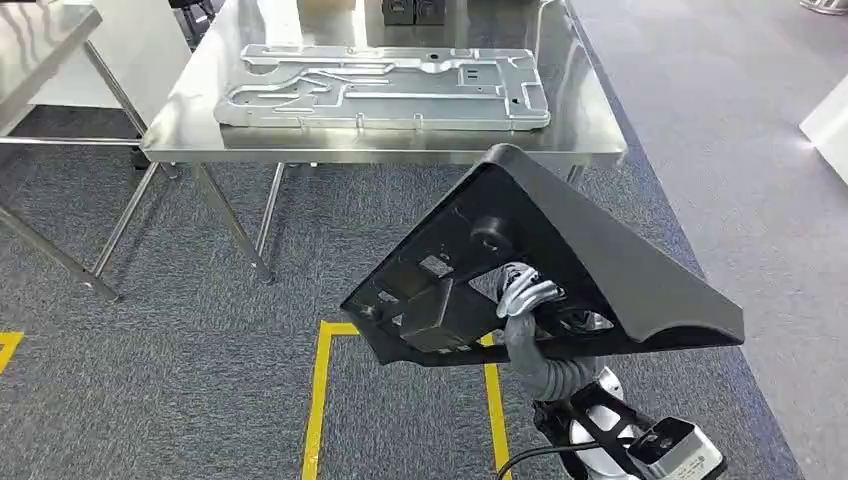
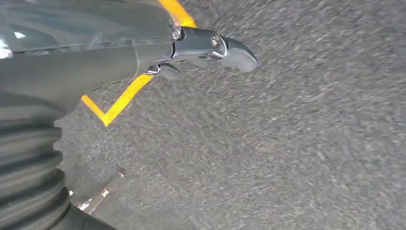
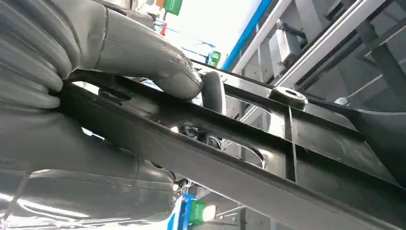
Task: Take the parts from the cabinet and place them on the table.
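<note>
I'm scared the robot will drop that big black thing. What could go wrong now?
1. The right hand grips the black plastic part near one edge, with most of it sticking out tilted, so it might slip or twist loose.
2. The steel table already holds a large metal plate, which leaves little bare room, so the part could bump the plate or hang over the edge.

The black part (image 1: pixel 560 270) hides most of the right hand (image 1: pixel 525 300) in the head view. The desk (image 1: pixel 400 140) runs off the top edge. The left wrist view's carpet (image 2: pixel 287 143) is motion-blurred.
</note>
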You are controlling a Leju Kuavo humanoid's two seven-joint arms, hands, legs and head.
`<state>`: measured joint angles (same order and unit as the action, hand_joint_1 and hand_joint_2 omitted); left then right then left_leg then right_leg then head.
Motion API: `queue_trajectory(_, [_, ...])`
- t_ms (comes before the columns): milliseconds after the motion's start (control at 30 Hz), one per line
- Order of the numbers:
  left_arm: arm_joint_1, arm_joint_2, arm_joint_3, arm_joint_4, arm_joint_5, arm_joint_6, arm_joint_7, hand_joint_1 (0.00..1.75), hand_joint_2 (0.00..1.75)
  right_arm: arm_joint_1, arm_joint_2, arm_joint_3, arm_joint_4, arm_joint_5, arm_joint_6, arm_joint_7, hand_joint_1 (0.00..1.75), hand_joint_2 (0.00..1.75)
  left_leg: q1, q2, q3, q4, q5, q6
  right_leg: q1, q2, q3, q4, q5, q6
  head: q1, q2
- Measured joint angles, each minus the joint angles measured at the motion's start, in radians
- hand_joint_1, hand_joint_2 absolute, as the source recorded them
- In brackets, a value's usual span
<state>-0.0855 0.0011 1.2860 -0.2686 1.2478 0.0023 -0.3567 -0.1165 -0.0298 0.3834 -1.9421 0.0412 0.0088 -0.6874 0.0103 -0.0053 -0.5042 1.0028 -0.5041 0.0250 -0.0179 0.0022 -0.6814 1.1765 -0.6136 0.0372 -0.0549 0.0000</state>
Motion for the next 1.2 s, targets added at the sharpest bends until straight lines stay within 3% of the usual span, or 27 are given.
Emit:
queue_trajectory(33, [0.0,-0.002,0.0,0.0,0.0,0.004,0.0,0.0,1.75,0.0,0.0,0.0,0.0,0.0,0.001,0.0,1.75,1.75,0.001,0.0,0.02,0.0,-0.016,-0.005,-0.001,-0.002,0.016,-0.086,0.096,0.002,0.0,0.0])
queue_trajectory(67, [0.002,-0.002,0.0,0.0,0.0,0.005,0.0,0.0,1.75,0.001,0.0,0.0,0.001,0.0,0.001,0.0,1.75,1.75,-0.001,0.0,0.024,-0.001,-0.028,-0.01,-0.002,-0.007,0.022,-0.136,0.216,-0.003,0.0,0.0])
queue_trajectory(133, [-0.003,-0.002,0.0,0.0,0.0,0.007,0.0,0.0,1.75,0.001,0.001,0.0,0.003,0.002,0.005,0.0,1.75,1.75,-0.003,0.0,0.034,-0.005,-0.042,-0.025,0.009,-0.003,0.018,-0.139,0.211,-0.023,0.0,0.0])
queue_trajectory(167, [-0.004,-0.002,0.0,0.0,0.001,0.008,0.0,0.0,1.75,0.001,0.001,-0.001,0.001,0.002,0.008,0.0,1.75,1.75,-0.004,0.0,0.045,-0.004,-0.04,-0.032,0.006,0.0,0.02,-0.143,0.208,-0.031,0.002,0.0])
queue_trajectory(233, [-0.006,-0.003,0.0,0.0,0.0,0.008,0.002,0.0,1.75,-0.001,0.003,-0.001,0.001,0.002,0.014,0.0,1.75,1.75,-0.001,0.001,0.031,0.024,-0.027,-0.044,0.003,0.003,0.043,-0.153,0.199,-0.046,0.001,0.0])
queue_trajectory(300, [-0.009,-0.003,0.0,0.0,0.0,0.008,0.002,0.0,1.75,-0.003,0.004,-0.002,0.001,0.002,0.015,0.0,1.75,1.75,0.001,0.002,-0.036,0.149,-0.031,-0.049,0.005,0.0,0.066,-0.163,0.185,-0.059,0.001,0.0])
queue_trajectory(367, [-0.007,-0.003,0.0,0.0,0.0,0.007,0.002,0.0,1.75,-0.002,0.004,-0.002,0.001,0.002,0.015,0.0,1.75,1.75,0.002,0.002,-0.129,0.278,-0.111,-0.054,0.008,0.002,0.084,-0.163,0.167,-0.065,0.001,0.0])
queue_trajectory(400, [-0.004,-0.003,0.0,0.0,0.0,0.007,0.002,0.0,1.75,-0.002,0.004,-0.002,0.002,0.002,0.015,0.0,1.75,1.75,0.002,0.002,-0.162,0.31,-0.143,-0.054,0.01,0.003,0.094,-0.163,0.158,-0.067,0.001,0.0])
queue_trajectory(433, [-0.003,-0.003,0.0,0.0,0.0,0.007,0.002,0.0,1.75,-0.001,0.004,-0.002,0.002,0.002,0.015,0.0,1.75,1.75,0.002,0.002,-0.178,0.31,-0.146,-0.054,0.012,0.006,0.106,-0.163,0.149,-0.067,0.001,0.0])
queue_trajectory(467, [-0.003,-0.003,0.0,0.0,0.0,0.008,0.002,0.0,1.75,-0.001,0.004,-0.002,0.002,0.002,0.015,0.0,1.75,1.75,0.002,0.002,-0.176,0.27,-0.117,-0.053,0.013,0.007,0.12,-0.163,0.139,-0.066,0.001,0.0])
queue_trajectory(533, [-0.003,-0.003,0.0,0.0,0.0,0.008,0.002,0.0,1.75,-0.002,0.004,-0.002,0.002,0.002,0.015,0.0,1.75,1.75,0.0,0.002,-0.133,0.114,0.005,-0.04,0.018,0.008,0.152,-0.163,0.119,-0.065,0.001,0.0])
queue_trajectory(567, [-0.001,-0.003,0.0,0.0,0.0,0.008,0.002,0.0,1.75,-0.002,0.004,-0.002,0.002,0.002,0.015,0.0,1.75,1.75,-0.005,0.003,-0.112,0.033,0.078,-0.028,0.018,0.007,0.161,-0.164,0.108,-0.063,0.001,0.0])
queue_trajectory(633, [-0.003,0.0,0.0,0.0,0.0,0.008,0.002,0.0,1.75,-0.002,0.005,-0.002,0.003,0.002,0.015,0.0,1.75,1.75,-0.015,0.002,-0.114,0.029,0.05,-0.022,0.02,0.013,0.167,-0.163,0.096,-0.049,0.0,0.0])
queue_trajectory(700, [-0.001,0.002,0.0,0.0,0.0,0.008,0.002,0.0,1.75,-0.002,0.005,-0.002,0.003,0.002,0.016,0.0,1.75,1.75,-0.018,0.001,-0.106,0.026,0.068,-0.014,0.018,0.013,0.174,-0.169,0.087,-0.04,0.001,0.0])
queue_trajectory(733, [-0.002,0.0,0.0,0.0,0.0,0.007,0.002,0.0,1.75,-0.003,0.006,-0.002,0.003,0.002,0.016,0.0,1.75,1.75,-0.008,0.0,-0.096,0.013,0.07,-0.01,0.027,0.012,0.185,-0.172,0.081,-0.032,0.0,0.0])
queue_trajectory(767, [-0.004,-0.001,0.0,0.0,0.0,0.007,0.003,0.0,1.75,-0.002,0.006,-0.002,0.001,0.002,0.016,0.0,1.75,1.75,-0.004,0.001,-0.081,0.002,0.073,-0.006,0.021,0.01,0.19,-0.158,0.073,-0.026,0.001,0.0])
queue_trajectory(800, [-0.005,-0.002,0.0,0.0,0.0,0.007,0.005,0.0,1.75,-0.006,0.006,-0.002,0.0,0.002,0.018,0.0,1.75,1.75,-0.002,0.002,-0.073,-0.001,0.069,0.001,0.021,0.007,0.166,-0.111,0.049,-0.023,0.001,0.0])
queue_trajectory(867, [-0.007,-0.003,0.0,0.0,0.0,0.007,0.005,0.0,1.75,-0.005,0.005,-0.004,0.001,0.0,0.018,0.0,1.75,1.75,-0.002,0.002,-0.063,-0.001,0.059,0.005,0.014,0.006,0.069,0.05,-0.012,-0.014,0.001,0.0])
queue_trajectory(900, [-0.006,-0.003,0.0,0.0,0.0,0.007,0.005,0.0,1.75,-0.002,0.005,-0.005,0.002,0.0,0.019,0.0,1.75,1.75,-0.002,0.002,-0.058,-0.001,0.052,0.005,0.011,0.005,0.018,0.122,-0.029,-0.01,0.001,0.0])
queue_trajectory(933, [-0.005,-0.004,0.0,0.0,0.0,0.008,0.005,0.0,1.75,0.0,0.005,-0.005,0.002,0.0,0.023,0.0,1.75,1.75,-0.002,0.001,-0.05,-0.001,0.045,0.004,0.008,0.004,-0.014,0.151,-0.017,-0.006,0.001,0.0])
queue_trajectory(967, [-0.003,-0.005,0.0,0.0,0.0,0.009,0.005,0.0,1.75,0.0,0.005,-0.006,0.002,-0.001,0.026,0.0,1.75,1.75,-0.001,0.001,-0.04,-0.001,0.037,0.002,0.005,0.003,-0.018,0.124,0.026,-0.003,0.001,0.0])
queue_trajectory(1067, [-0.003,-0.008,0.0,0.0,0.0,0.01,0.005,0.0,1.75,-0.001,0.005,-0.01,0.002,-0.002,0.035,0.0,1.75,1.75,0.001,-0.002,-0.009,0.0,0.008,-0.01,-0.004,-0.002,0.068,-0.128,0.195,-0.001,0.001,0.0])
queue_trajectory(1100, [-0.005,-0.008,0.0,0.0,0.0,0.01,0.004,0.0,1.75,-0.002,0.005,-0.011,0.002,-0.003,0.035,0.0,1.75,1.75,-0.004,-0.002,-0.004,0.002,0.0,-0.018,0.002,-0.002,0.076,-0.143,0.171,-0.005,0.001,0.0])
queue_trajectory(1133, [-0.006,-0.008,0.0,0.0,0.0,0.01,0.002,0.0,1.75,-0.004,0.006,-0.012,0.002,-0.004,0.036,0.0,1.75,1.75,-0.005,-0.004,-0.004,0.001,-0.005,-0.023,0.003,0.002,0.078,-0.148,0.172,-0.016,0.0,0.0])
queue_trajectory(1200, [-0.006,-0.008,0.0,0.0,0.0,0.008,0.002,0.0,1.75,-0.004,0.006,-0.016,0.001,-0.006,0.036,0.0,1.75,1.75,-0.003,-0.003,0.001,-0.006,-0.008,-0.033,0.006,0.005,0.077,-0.15,0.166,-0.026,0.001,0.0])
